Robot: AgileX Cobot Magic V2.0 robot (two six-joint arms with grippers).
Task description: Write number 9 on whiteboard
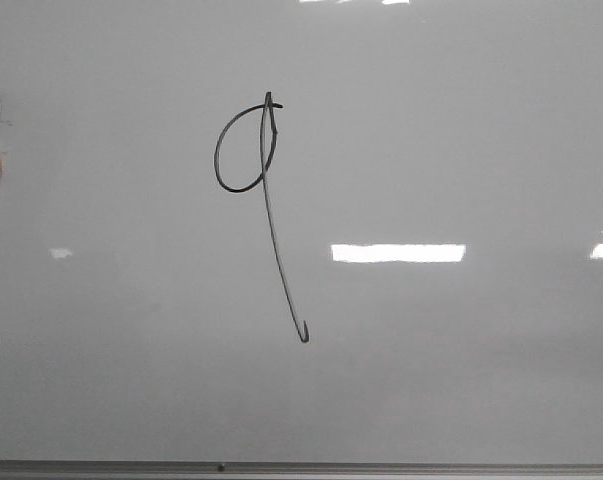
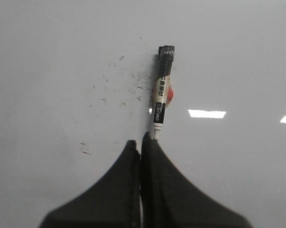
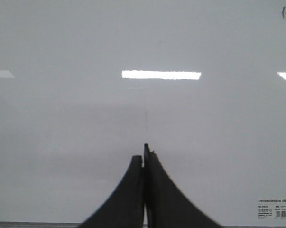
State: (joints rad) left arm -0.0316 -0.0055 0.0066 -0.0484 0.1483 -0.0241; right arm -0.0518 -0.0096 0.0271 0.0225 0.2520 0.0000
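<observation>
While the whiteboard [image 1: 461, 380] fills the front view, the number 9 [image 1: 260, 190] stands drawn on it in thin black line, a little left of the middle and in the upper half. Its small oval loop sits at the top, and a long tail slants down to the right from it, ending in a tiny hook. A grey frame strip [image 1: 381, 467] runs along the board's lower edge. Bright rectangular light reflections [image 1: 398, 253] lie to the right of the figure's tail. At the far left edge of the front view a small dark and red thing shows, cut off by the frame.

In the left wrist view the left claw [image 2: 142, 145] is clenched, its two dark fingers [image 2: 115, 190] pressed together with nothing between them. A marker pen [image 2: 161, 97] lies on the board just beyond the fingertips, its black cap pointing away and its near end touching or almost touching the tips. Small dark smudges [image 2: 128, 85] speckle the board beside the pen.

In the right wrist view the right claw [image 3: 144, 154] is clenched too, empty, over bare board. A small printed label [image 3: 274, 209] sits near the board's corner.
</observation>
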